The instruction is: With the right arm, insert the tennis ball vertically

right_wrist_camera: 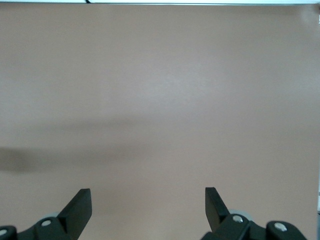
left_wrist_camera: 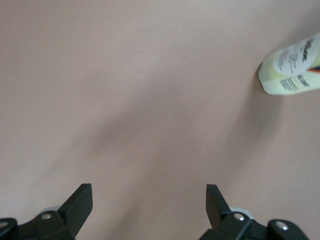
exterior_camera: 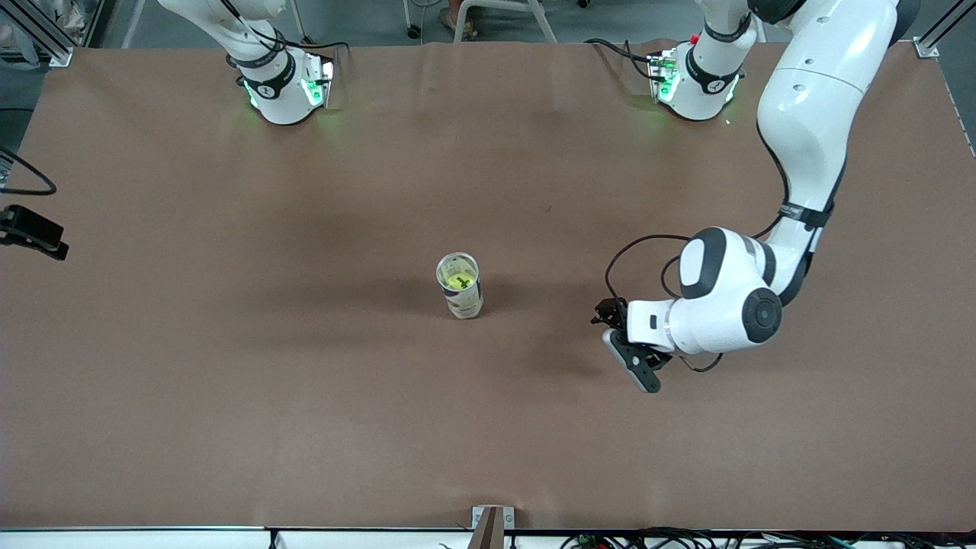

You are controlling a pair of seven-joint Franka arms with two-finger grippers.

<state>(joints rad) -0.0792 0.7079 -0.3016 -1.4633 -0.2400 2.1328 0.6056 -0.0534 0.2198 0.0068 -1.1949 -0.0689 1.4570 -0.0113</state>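
A clear tube can [exterior_camera: 466, 305] stands upright in the middle of the brown table, with the yellow-green tennis ball [exterior_camera: 460, 282] inside it. In the left wrist view the can [left_wrist_camera: 292, 67] shows at the edge. My left gripper [exterior_camera: 630, 357] hangs low over the table beside the can, toward the left arm's end. It is open [left_wrist_camera: 149, 200] with only bare table between its fingers. Of the right arm, the front view shows just the base [exterior_camera: 278, 88] and, at the picture's left edge, part of its gripper. The right gripper [right_wrist_camera: 148, 202] is open over bare table, holding nothing.
The right gripper [exterior_camera: 32, 232] sticks in over the table's edge at the right arm's end. A small bracket [exterior_camera: 492, 523] sits at the table's edge nearest the front camera. The right wrist view shows a table edge [right_wrist_camera: 160, 3].
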